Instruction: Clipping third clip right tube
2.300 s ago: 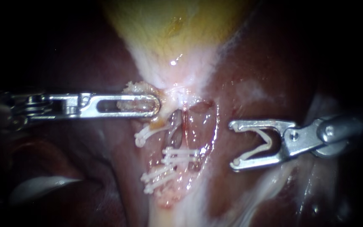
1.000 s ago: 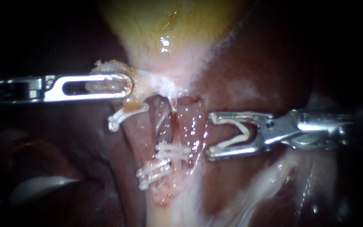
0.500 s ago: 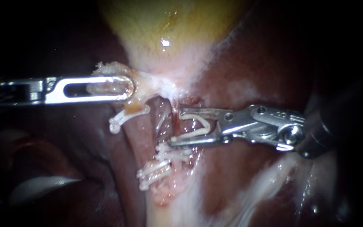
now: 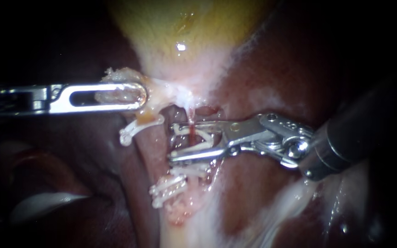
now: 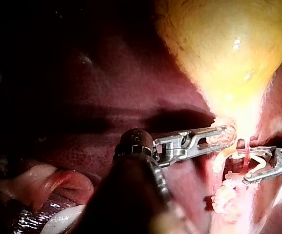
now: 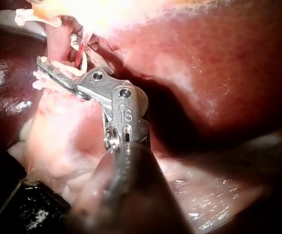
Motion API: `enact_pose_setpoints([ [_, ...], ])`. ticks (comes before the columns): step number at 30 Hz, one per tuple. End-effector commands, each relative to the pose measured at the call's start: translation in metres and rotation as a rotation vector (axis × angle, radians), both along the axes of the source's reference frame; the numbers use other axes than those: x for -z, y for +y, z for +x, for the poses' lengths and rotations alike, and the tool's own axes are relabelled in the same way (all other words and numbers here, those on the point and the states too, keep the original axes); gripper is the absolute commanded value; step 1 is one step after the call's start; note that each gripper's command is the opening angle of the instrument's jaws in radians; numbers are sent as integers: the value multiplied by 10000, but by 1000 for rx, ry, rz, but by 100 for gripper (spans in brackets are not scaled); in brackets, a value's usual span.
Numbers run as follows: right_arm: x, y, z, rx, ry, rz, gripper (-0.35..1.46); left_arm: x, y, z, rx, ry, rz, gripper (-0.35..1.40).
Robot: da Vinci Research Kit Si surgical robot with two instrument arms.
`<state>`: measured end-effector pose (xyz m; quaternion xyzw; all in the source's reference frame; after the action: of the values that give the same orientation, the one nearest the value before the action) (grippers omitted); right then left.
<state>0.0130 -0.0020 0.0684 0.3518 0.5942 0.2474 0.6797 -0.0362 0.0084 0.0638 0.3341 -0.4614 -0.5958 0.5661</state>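
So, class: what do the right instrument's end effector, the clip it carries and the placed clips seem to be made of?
The right instrument's end effector: polished metal, probably steel, silvery with sharp glints. The loaded clip: likely plastic, opaque matt white, no metallic shine. The placed clips: seemingly the same white plastic; exact polymer cannot be told.

1. Two set clips [image 4: 187,172] lie just under the right instrument [image 4: 172,142], whose jaws hold a loaded clip [image 4: 201,147]: tight there.
2. The left instrument [image 4: 138,95], clamping tissue [image 4: 116,73], bars the upper left.
3. Liver [image 4: 272,82] above the right shaft lies unobstructed.
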Motion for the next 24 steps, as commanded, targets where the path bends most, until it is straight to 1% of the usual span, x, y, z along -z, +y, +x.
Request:
enact_pose_setpoints([
  [1, 3, 1, 0, -6, 8, 1, 47, -1, 0, 0, 0, 0, 0, -35],
  [3, 6, 2, 0, -16, 23, 9, 47, -2, 0, 0, 0, 0, -1, -35],
  [6, 13, 2, -1, -14, 43, 19, 47, -3, 0, 0, 0, 0, -1, -35],
  [10, 20, 3, 0, -21, 76, 30, 47, -4, 0, 1, -1, -1, -1, -35],
  [14, 24, 5, 1, -28, 93, 40, 47, -5, 0, 0, -1, 0, -2, -35],
  [21, 26, 5, 1, -28, 104, 48, 46, -5, 0, 0, -1, 0, -2, -35],
  [24, 26, 5, 1, -27, 105, 48, 43, -5, 0, 0, -1, 0, -2, -35],
])
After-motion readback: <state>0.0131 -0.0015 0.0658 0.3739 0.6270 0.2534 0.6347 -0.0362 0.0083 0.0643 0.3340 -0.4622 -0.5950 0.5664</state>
